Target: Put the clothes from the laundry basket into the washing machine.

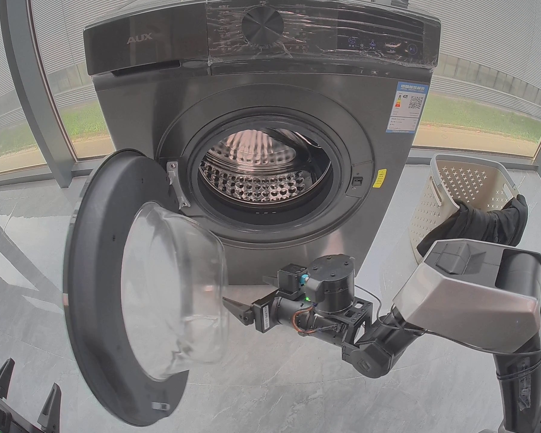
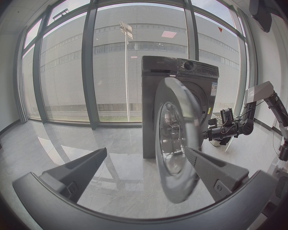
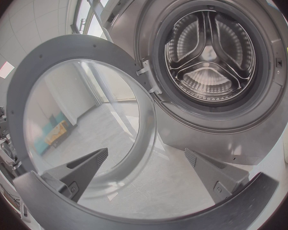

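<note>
Perforated steel drum point(image 1: 258, 172), domed glass door point(image 1: 174, 296), dark clothes point(image 1: 490, 224) over latticed basket point(image 1: 430, 211)

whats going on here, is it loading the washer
The robot is set to load laundry, but nothing is in yet. The washing machine door stands wide open and the drum is empty. Dark clothes hang over the laundry basket rim beside it. The right end effector is open and empty, low before the machine; the left end effector is open too, holding nothing.
</note>
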